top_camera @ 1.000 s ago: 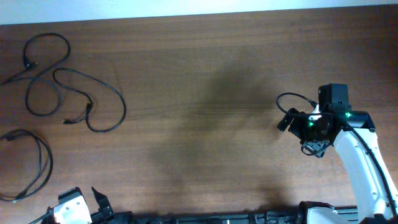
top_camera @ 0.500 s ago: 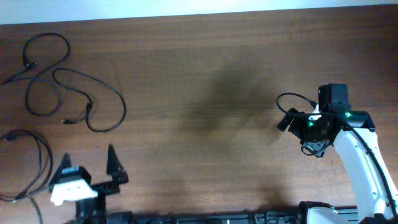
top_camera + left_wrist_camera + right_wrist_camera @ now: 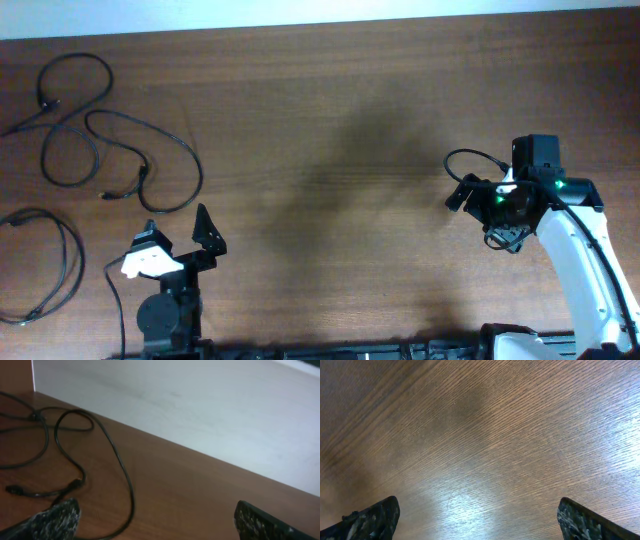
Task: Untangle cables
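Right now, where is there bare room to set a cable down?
Bare wood runs across the middle of the table, between the left gripper and the right gripper, up to the far edge. The left end is crowded: tangled cables at the far left, a looped cable at the near left edge.

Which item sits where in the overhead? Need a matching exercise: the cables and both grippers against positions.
Things:
1. looped cables
2. coiled cable
3. left gripper
4. right gripper

Places in the overhead view:
A. far right side, open, nothing between the fingers
B. left edge, partly cut off by the frame
C. top-left area, spread in wide loops
D. front left, open, just short of the wide loops

Pairs: 1-C, 2-B, 3-D, 4-A
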{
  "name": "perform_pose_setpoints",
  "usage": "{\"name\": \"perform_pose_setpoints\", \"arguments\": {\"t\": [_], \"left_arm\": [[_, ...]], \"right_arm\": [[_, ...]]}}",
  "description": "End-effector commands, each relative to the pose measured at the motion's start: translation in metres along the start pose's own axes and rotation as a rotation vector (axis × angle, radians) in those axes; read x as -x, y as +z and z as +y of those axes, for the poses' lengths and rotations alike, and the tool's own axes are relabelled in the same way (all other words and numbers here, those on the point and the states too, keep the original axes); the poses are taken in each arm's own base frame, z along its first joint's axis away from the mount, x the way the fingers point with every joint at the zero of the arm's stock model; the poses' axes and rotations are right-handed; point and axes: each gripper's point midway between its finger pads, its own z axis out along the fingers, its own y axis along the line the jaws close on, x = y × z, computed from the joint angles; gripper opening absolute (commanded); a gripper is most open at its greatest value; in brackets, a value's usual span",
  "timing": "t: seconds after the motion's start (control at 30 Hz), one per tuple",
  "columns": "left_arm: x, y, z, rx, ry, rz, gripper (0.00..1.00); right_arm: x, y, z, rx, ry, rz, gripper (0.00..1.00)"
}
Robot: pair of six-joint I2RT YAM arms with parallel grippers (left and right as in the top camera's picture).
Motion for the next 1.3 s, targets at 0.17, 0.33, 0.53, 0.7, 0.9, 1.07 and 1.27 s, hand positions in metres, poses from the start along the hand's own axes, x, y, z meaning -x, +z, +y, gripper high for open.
{"name": "perform_pose_setpoints", "arguments": {"t": [0.17, 0.33, 0.53, 0.7, 0.9, 1.07, 1.27], "left_arm": [[-0.009, 0.001, 0.003, 0.002, 0.0, 0.017, 0.99], [-0.01, 0.001, 0.003, 0.002, 0.104, 0.019, 0.99], [-0.014, 0.001, -0.009, -0.07, 0.272, 0.034, 0.99], [-0.015, 0.001, -0.008, -0.069, 0.272, 0.04, 0.99], [-0.015, 0.001, -0.008, -0.069, 0.272, 0.04, 0.99], [-0.015, 0.001, -0.008, -0.069, 0.272, 0.04, 0.99], [-0.015, 0.001, -0.008, -0.069, 0.272, 0.04, 0.99]], "right_arm": [[0.0, -0.001, 0.001, -0.003, -0.012, -0.005, 0.99], [0.0, -0.001, 0.001, -0.003, -0.012, -0.004, 0.99], [0.0, -0.001, 0.001, -0.003, -0.012, -0.004, 0.99], [0.0, -0.001, 0.001, -0.003, -0.012, -0.004, 0.99], [0.0, -0.001, 0.001, -0.003, -0.012, -0.005, 0.99], [0.0, -0.001, 0.001, -0.003, -0.012, -0.005, 0.99], [0.0, -0.001, 0.001, -0.003, -0.012, -0.004, 0.99]]}}
